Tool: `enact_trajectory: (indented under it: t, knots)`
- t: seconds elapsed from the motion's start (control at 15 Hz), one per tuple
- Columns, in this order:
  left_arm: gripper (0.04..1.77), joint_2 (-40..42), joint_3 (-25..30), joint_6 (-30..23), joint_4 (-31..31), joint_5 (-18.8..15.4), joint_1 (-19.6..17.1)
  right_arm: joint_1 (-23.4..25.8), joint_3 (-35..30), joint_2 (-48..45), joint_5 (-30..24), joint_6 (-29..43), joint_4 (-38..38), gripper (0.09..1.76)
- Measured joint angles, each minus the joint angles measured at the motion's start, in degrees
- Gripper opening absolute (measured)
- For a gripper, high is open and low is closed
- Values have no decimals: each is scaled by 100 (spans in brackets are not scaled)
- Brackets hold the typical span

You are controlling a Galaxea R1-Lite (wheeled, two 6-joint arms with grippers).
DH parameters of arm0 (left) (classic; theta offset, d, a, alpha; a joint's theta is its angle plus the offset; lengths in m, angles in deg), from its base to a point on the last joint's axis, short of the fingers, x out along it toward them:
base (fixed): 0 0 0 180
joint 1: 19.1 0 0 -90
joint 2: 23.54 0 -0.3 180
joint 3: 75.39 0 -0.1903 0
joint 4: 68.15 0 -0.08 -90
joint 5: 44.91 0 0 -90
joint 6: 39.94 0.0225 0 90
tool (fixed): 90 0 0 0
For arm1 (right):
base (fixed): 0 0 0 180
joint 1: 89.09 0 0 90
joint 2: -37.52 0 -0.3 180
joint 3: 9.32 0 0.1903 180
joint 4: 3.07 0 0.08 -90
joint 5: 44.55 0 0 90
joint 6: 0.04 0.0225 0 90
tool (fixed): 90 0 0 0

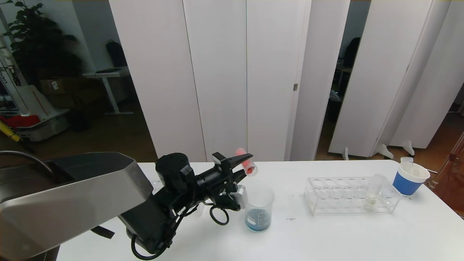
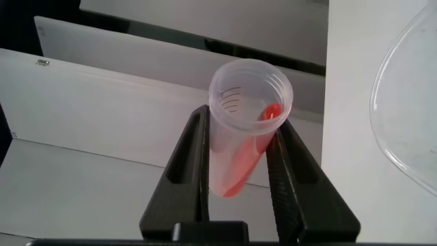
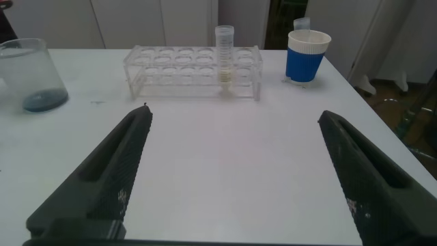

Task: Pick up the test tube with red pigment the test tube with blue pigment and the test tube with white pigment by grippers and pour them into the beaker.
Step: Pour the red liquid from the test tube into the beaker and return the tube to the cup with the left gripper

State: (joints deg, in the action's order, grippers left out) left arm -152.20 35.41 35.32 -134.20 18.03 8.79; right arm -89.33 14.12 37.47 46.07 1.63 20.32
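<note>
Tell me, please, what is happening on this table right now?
The left hand is shut on the test tube with red pigment, holding it tilted above the beaker, which already has blue liquid at the bottom. The test tube with white pigment stands in the clear rack. The right hand is open above the table, holding nothing.

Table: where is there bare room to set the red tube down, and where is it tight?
Widest bare patch: the table in front of the tube rack. A narrower strip lies between the beaker and the rack. Crowded: around the left gripper, shut on the red tube above the beaker, and beside the paper cup.
</note>
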Motion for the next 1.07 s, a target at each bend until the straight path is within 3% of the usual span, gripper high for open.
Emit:
enact_trajectory:
  t: [0.67,1.07]
  knots:
    - [58,-39,-71,523,-2,-99,-13,2,0,0,0,-2,-2,175]
    - [58,-63,-91,575,0,-101,-9,2,0,0,0,0,-2,175]
